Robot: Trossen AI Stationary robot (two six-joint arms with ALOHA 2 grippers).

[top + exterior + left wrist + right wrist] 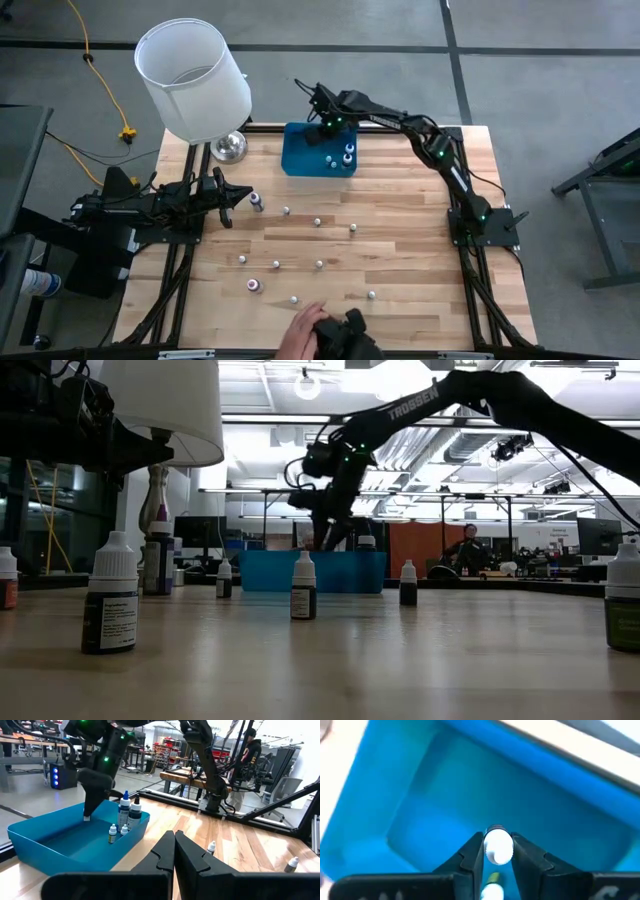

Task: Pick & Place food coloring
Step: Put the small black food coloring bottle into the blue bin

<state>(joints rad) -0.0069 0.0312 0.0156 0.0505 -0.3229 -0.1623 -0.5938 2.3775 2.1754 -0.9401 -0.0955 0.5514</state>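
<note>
right wrist view: right claw [498,851] pinching a food coloring bottle [498,846] over the blue bin [420,785]; left claw [174,851] pressed together.

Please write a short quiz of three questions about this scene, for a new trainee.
1. True or false: the right gripper holds a small bottle over the blue tray.
2. What stands at the table's far left corner? A) lamp B) kettle C) box
3. How do the left gripper's fingers stand?

Key: 1 true. 2 A, the lamp. 3 shut, holding nothing.
</note>
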